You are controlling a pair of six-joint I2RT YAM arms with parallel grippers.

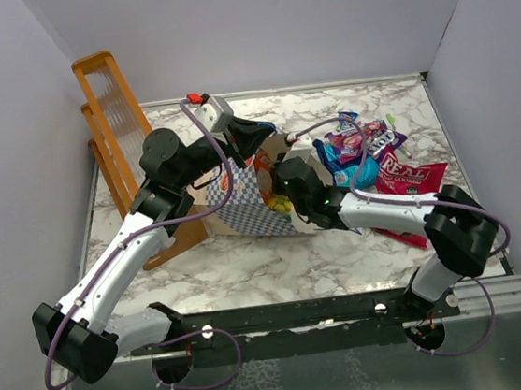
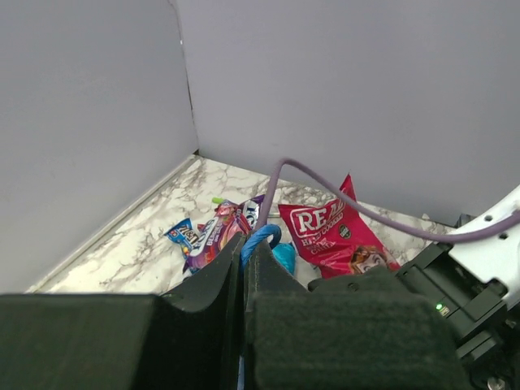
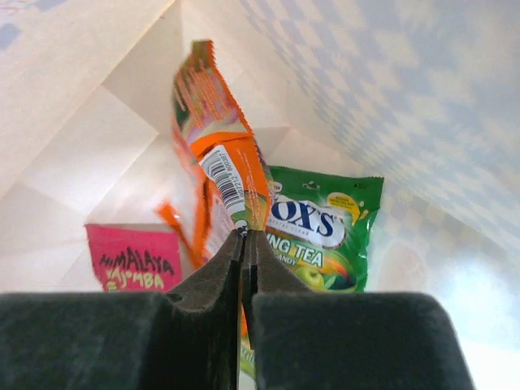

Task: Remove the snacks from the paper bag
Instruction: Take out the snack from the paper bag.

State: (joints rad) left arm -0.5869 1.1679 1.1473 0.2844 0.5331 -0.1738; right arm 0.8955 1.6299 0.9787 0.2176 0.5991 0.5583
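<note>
Right gripper [image 3: 245,236] pinches the orange-red bag [image 3: 221,154], half hiding the green packet [image 3: 329,236]; left gripper [image 2: 243,248] clamps the blue cord handle [image 2: 264,231]

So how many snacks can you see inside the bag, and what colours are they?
orange packet: 1
green packet: 1
pink packet: 1
Total showing in the bag: 3

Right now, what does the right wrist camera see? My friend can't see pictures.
Inside the paper bag, the right pincer is shut on the edge of an orange packet. A green candy bag lies behind it, and a pink packet sits at lower left.
</note>
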